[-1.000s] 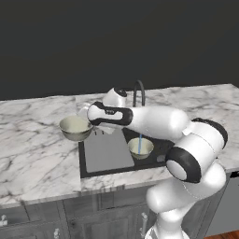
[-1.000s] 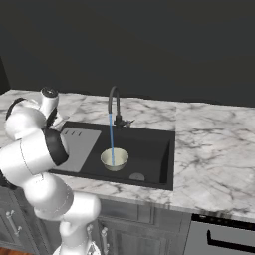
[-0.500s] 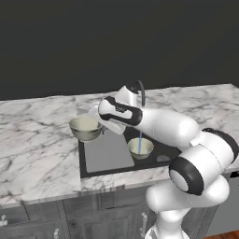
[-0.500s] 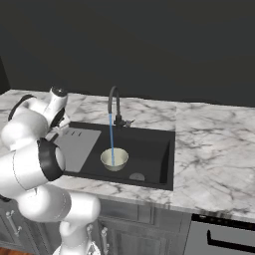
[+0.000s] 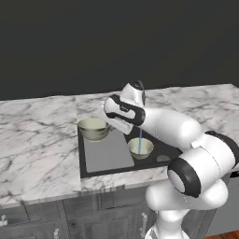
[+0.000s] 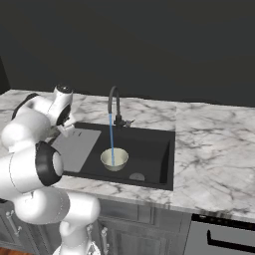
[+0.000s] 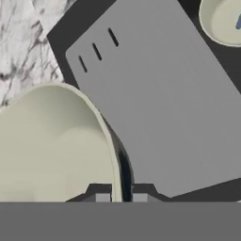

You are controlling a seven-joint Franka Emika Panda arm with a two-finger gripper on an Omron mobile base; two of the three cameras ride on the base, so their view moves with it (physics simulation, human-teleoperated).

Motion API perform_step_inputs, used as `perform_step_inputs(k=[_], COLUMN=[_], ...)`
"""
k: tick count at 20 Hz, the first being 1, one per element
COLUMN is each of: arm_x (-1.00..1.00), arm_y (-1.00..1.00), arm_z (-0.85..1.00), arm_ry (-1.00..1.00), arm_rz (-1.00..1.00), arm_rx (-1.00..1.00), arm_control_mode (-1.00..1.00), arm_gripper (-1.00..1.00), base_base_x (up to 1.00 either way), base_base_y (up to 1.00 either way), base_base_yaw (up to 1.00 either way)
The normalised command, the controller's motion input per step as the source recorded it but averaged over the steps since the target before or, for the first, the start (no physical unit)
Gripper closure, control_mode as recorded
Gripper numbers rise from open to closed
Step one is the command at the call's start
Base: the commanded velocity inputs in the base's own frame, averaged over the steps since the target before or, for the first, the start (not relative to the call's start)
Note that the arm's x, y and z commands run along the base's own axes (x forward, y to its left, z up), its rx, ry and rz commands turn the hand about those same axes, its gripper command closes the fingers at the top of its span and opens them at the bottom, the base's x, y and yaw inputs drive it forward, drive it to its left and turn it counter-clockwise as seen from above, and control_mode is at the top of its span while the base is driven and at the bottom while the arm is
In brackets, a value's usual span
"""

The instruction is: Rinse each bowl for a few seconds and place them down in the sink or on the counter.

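- marble counter and black sink sit as before, tap water falling into the bowl in the basin.
- white arm has swung right over the last second, carrying the second bowl from above the counter edge to over the grey drainboard.
- gripper stays clamped on that bowl's rim, right side.
- i'd judge its rinse comes next, so the tap is where it's headed.

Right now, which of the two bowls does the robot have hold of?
Start at the black sink in the marble counter. The held bowl hangs over the grey drainboard's far left corner, its rim pinched by the gripper. The other bowl sits under the faucet's stream.
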Motion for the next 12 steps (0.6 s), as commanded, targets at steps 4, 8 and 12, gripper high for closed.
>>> perform_step_inputs(k=[4, 8, 12], arm_x=[0.00, 0.00, 0.00], arm_y=[-0.28, -0.38, -0.43], arm_z=[-0.01, -0.07, -0.11], arm_ry=[0.06, 0.02, 0.00], arm_rz=[-0.07, -0.04, 0.00], arm_rx=[-0.07, -0.02, 0.00], arm_control_mode=[-1.00, -1.00, -1.00], arm_gripper=[1.00, 1.00, 1.00], base_base_x=[0.00, 0.00, 0.00], base_base_y=[0.00, 0.00, 0.00], base_base_yaw=[0.00, 0.00, 0.00])
